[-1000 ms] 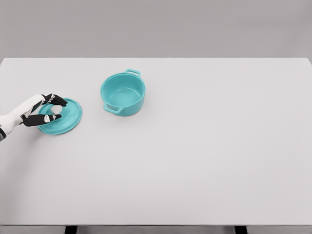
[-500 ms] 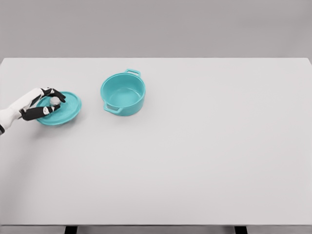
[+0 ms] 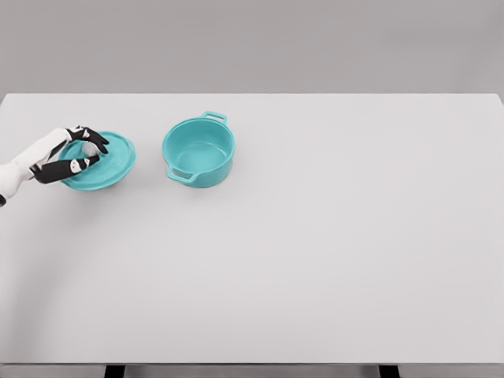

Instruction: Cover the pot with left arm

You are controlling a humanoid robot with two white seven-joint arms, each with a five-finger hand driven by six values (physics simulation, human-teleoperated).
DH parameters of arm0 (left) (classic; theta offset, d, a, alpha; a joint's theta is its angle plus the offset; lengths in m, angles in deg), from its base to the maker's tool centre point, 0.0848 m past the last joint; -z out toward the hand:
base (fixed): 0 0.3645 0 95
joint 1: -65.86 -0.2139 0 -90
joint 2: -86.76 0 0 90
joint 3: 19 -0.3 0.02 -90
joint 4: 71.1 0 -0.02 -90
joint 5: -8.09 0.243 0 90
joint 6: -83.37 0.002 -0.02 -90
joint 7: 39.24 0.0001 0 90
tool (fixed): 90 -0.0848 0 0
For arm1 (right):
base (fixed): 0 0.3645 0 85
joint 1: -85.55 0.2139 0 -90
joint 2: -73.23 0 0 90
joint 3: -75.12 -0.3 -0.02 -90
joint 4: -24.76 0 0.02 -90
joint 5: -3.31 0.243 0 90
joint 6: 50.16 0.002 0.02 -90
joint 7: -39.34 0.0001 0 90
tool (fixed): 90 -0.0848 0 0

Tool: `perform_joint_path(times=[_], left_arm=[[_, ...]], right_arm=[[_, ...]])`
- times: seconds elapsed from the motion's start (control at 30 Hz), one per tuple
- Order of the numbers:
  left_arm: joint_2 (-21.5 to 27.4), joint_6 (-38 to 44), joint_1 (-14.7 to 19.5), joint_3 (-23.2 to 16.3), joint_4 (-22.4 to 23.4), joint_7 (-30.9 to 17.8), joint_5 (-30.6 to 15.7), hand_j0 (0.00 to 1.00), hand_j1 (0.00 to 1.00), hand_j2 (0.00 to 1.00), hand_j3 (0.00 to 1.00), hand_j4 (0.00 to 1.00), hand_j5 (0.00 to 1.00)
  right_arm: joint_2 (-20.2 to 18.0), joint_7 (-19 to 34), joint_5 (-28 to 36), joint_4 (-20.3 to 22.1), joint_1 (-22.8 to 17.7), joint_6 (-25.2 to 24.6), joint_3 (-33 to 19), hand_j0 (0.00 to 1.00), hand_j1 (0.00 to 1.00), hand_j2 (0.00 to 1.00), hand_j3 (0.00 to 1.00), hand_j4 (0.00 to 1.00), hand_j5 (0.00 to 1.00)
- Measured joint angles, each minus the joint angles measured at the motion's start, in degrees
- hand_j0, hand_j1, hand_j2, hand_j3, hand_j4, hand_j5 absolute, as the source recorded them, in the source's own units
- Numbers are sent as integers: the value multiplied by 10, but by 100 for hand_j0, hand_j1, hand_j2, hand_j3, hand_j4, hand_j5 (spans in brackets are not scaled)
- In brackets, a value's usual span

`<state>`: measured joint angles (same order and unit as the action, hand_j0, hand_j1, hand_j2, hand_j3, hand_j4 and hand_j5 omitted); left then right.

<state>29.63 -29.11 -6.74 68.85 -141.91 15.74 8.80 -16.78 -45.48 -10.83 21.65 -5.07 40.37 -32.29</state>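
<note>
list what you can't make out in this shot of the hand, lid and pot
Head view only:
- Lid knob: covered by the left hand, so the exact grip is unclear.
- Lid underside and whether it clears the table: not settled from this angle.
- Left arm past the wrist: cut off by the left edge.
- Pot near inside wall: hidden by its own rim.
- Right arm: out of frame.

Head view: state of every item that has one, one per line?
pot: upright on the table, uncovered, nothing visible inside.
lid: held by its knob, tilted, left of the pot and apart from it.
left hand: fingers closed on the lid's knob.
right hand: out of view.
</note>
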Motion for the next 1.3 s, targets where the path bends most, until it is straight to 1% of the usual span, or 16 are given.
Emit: perform_joint_path(times=[0.3, 0.57, 0.83, 1.0, 1.1, 1.17, 1.3], left_arm=[[-6, 1, 10, -1, -13, 0, 0, 42, 42, 42, 42, 42, 42], [-29, 2, 16, -5, -15, 0, 1, 42, 42, 42, 42, 42, 42], [-49, 3, 19, -8, -35, 0, 4, 42, 42, 42, 42, 42, 42], [-61, 3, 22, -9, -39, 0, 5, 42, 42, 42, 42, 42, 42], [-71, 4, 25, -9, -39, 0, 8, 42, 42, 42, 42, 42, 42], [-77, 4, 33, -12, -39, 0, 8, 41, 41, 41, 41, 41, 41], [-95, 4, 40, -16, -36, 0, 26, 42, 42, 42, 42, 42, 42]], right_arm=[[0, 0, 0, 0, -1, 0, 0, 100, 100, 100, 100, 100, 100], [0, 0, 0, 0, -1, 0, 0, 100, 100, 100, 100, 100, 100], [0, 0, 0, 0, 0, 0, 0, 100, 100, 100, 100, 100, 100], [0, 0, 0, 0, -1, 0, 0, 100, 100, 100, 100, 100, 100], [0, 0, 0, 0, -1, 0, 0, 100, 100, 100, 100, 100, 100], [0, 0, 0, 0, -1, 0, 0, 100, 100, 100, 100, 100, 100], [0, 0, 0, 0, -1, 0, 0, 100, 100, 100, 100, 100, 100]])
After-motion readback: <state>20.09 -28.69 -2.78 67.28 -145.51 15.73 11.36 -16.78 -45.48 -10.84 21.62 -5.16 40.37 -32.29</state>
